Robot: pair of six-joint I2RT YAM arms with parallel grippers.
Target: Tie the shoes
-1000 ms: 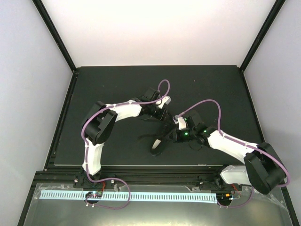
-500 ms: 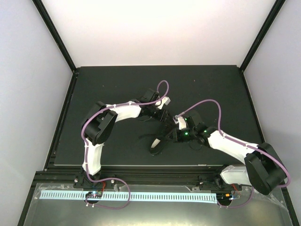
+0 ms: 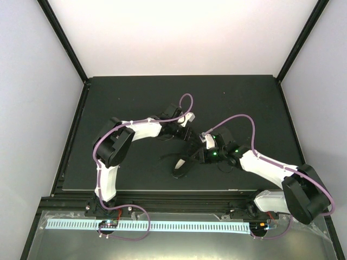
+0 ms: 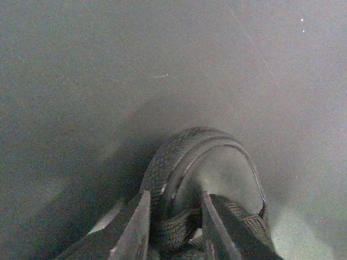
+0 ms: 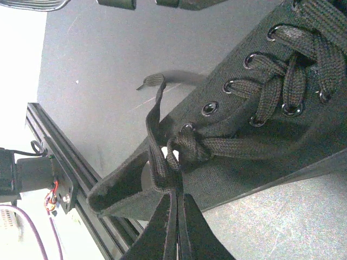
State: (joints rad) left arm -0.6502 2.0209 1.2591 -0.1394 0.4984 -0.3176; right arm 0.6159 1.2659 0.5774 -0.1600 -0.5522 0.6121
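Right wrist view: a lace (image 5: 156, 135) of the shoe (image 5: 244, 151) is pinched in the closed right claw (image 5: 174, 216). The left claw (image 4: 173, 216) is open and empty, above the black mat (image 4: 81, 81).

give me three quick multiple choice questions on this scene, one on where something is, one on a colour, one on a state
1. Where is the shoe?
A) on the black mat
B) on the slotted front rail
C) against the back wall

2. What colour are the laces?
A) white
B) black
C) orange

3. How is the right pincer?
A) wide open above the shoe
B) shut on a lace strand
C) shut on the sole

Answers:
1 A, the top view shows it lying on the mat.
2 B, the right wrist view shows them black like the canvas.
3 B, the strand is pinched tight in it.
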